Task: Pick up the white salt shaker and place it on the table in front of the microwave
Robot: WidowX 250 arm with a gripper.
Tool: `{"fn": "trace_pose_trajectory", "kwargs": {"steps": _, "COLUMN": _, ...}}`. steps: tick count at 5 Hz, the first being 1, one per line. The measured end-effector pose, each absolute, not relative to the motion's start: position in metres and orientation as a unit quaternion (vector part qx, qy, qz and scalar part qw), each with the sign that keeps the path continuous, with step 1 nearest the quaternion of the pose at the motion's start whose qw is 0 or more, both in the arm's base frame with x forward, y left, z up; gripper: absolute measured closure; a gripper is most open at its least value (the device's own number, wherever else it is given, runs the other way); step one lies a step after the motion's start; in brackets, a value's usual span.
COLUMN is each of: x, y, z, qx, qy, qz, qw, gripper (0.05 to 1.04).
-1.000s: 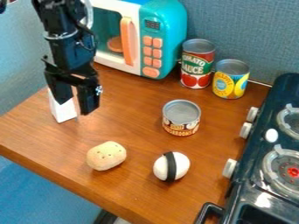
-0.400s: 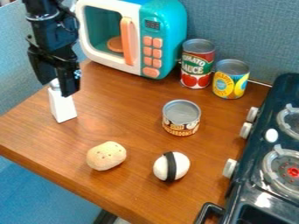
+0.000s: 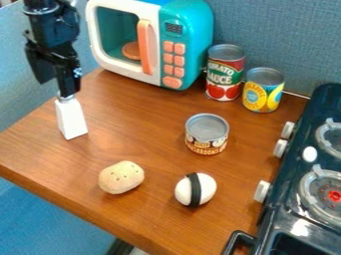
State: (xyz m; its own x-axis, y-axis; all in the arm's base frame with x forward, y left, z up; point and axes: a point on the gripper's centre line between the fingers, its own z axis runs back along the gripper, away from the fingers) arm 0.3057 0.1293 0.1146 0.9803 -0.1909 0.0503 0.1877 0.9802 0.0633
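Observation:
The black gripper (image 3: 55, 88) hangs at the upper left, its two fingers apart with nothing held between them. Right below stands a white, tapered shaker (image 3: 71, 119) with a silvery top, upright on the wooden counter. The gripper's right fingertip is in front of or just above that top; whether they touch I cannot tell. Farther forward lie a tan potato-like toy (image 3: 121, 177) with small dots and a white egg-shaped piece (image 3: 208, 190) wrapped by a black band. A short can (image 3: 206, 134) stands mid-counter.
A teal and white toy microwave (image 3: 189, 45) stands at the back. Beside it are a tall red and green can (image 3: 225, 73) and a yellow and blue can (image 3: 263, 90). The dark toy stove (image 3: 293, 214) borders the counter (image 3: 143, 219) on the right.
My gripper has moved left and up from in front of the shaker to above it, uncovering more of the shaker. The other objects have stayed put.

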Motion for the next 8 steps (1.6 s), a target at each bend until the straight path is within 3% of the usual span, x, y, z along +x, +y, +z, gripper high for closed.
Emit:
{"fn": "trace_pose_trajectory", "kwargs": {"steps": 3, "x": 0.317, "y": 0.144, "z": 0.100, "qx": 0.013, "qy": -0.012, "qz": -0.084, "qw": 0.996, "gripper": 0.082}}
{"fn": "trace_pose_trajectory", "kwargs": {"steps": 6, "x": 0.319, "y": 0.143, "z": 0.080, "qx": 0.031, "qy": 0.027, "qz": -0.070, "qw": 0.997, "gripper": 0.082}}
{"fn": "trace_pose_trajectory", "kwargs": {"steps": 8, "x": 0.325, "y": 0.132, "z": 0.079, "qx": 0.033, "qy": 0.021, "qz": -0.076, "qw": 0.996, "gripper": 0.118}}
